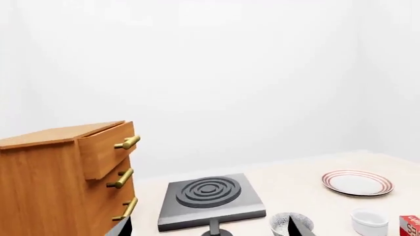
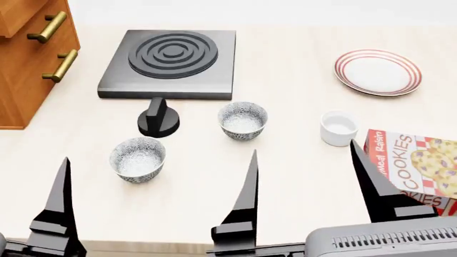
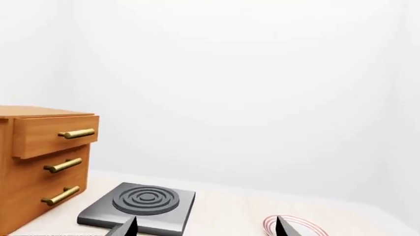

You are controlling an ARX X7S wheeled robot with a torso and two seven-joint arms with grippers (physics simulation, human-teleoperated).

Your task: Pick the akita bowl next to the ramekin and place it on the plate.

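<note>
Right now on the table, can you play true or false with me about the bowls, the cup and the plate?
1. There are two flowery grey bowls. True: the akita bowl and another patterned bowl.
2. The ramekin is sitting on the plate. False: it stands on the table, apart from the plate.
3. The bowl closer to the ramekin is the one beside the black knob. True.
4. The left gripper is holding a bowl. False: its fingers are spread wide with nothing between them.
5. The cookie box is next to the wooden drawers. False: it is on the opposite side, near the ramekin.
</note>
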